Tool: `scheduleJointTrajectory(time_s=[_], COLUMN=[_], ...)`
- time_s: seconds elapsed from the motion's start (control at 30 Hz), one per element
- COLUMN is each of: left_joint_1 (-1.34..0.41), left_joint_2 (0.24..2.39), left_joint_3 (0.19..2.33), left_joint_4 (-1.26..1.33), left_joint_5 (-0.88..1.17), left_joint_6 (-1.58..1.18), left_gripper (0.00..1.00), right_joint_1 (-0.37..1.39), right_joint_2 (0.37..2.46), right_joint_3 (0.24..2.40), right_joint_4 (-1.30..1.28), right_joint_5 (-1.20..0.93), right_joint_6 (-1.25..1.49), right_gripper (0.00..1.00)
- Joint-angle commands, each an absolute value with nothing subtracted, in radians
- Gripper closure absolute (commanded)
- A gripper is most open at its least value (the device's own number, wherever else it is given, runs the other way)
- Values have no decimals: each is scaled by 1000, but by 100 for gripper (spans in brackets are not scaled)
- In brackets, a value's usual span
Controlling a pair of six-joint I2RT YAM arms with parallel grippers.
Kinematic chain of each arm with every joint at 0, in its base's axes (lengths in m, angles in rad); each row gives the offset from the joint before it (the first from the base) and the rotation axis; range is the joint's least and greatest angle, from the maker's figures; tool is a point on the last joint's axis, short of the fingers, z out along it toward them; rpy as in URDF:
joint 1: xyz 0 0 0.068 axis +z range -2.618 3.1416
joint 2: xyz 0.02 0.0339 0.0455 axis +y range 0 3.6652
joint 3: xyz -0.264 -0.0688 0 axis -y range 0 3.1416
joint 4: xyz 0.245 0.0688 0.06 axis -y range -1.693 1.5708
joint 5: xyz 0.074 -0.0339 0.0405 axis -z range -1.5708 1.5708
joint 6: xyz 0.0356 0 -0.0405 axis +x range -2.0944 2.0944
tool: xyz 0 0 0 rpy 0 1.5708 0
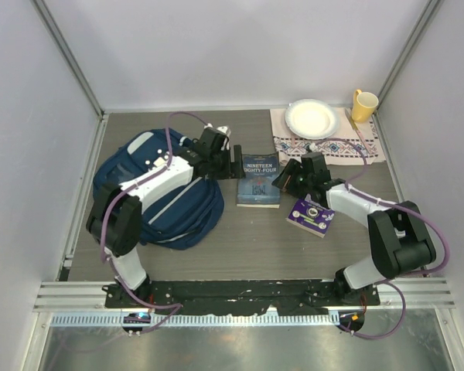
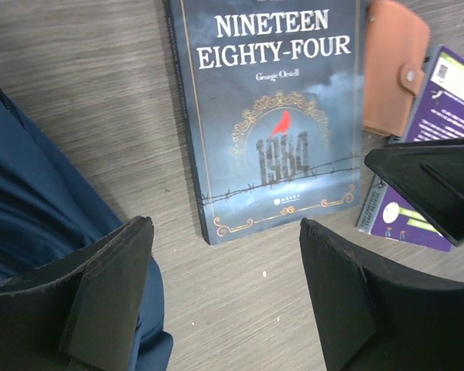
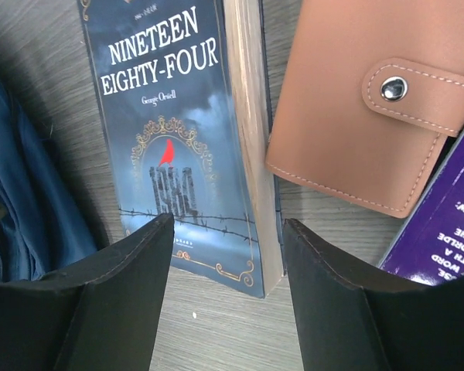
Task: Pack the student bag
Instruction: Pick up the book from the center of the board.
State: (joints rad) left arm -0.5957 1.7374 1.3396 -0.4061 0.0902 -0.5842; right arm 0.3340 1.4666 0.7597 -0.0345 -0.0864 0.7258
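The student bag [image 1: 178, 218] lies slumped on the left of the table [image 1: 240, 243], with my left arm reaching across its top. From overhead I cannot tell whether its mouth is open. Just to its right lies the book [image 1: 259, 185], flat and cover up, with bare wood between the two.

Both wrists hang over that book. The left gripper [image 1: 233, 162] is by its upper left corner, jaws spread wide with nothing in them. The right gripper [image 1: 286, 179] is at its right edge, partly open and empty.

I judge the book to be the item to pack now. It is thick and flat, so I would close one gripper across a long edge, tilt the book up and lift with that arm. The other arm would hold the bag open.

The right edge is crowded. The purple box [image 1: 311, 216] sits near the book's lower right corner, and the brown wallet [image 3: 348, 116] lies close alongside the page edge. A finger coming down there could catch either, so I would favour the free left side.
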Motion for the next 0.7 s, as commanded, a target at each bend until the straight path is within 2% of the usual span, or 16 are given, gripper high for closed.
scheduleJointTrajectory(time_s=[0.0,0.4,0.67], left_joint_1=[-594,-595,-604], left_joint_2=[1798,1960,1982], left_joint_3=[1381,1350,1305], left_joint_4=[-328,-279,-184], left_joint_5=[86,169,270], left_joint_6=[-650,-716,-744], left_gripper=[20,21,24], right_joint_1=[322,321,322], right_joint_2=[1503,1588,1531], right_joint_3=[761,735,709], right_joint_4=[66,101,161], right_joint_5=[-178,-230,-282], right_joint_6=[741,752,779], right_gripper=[37,43,51])
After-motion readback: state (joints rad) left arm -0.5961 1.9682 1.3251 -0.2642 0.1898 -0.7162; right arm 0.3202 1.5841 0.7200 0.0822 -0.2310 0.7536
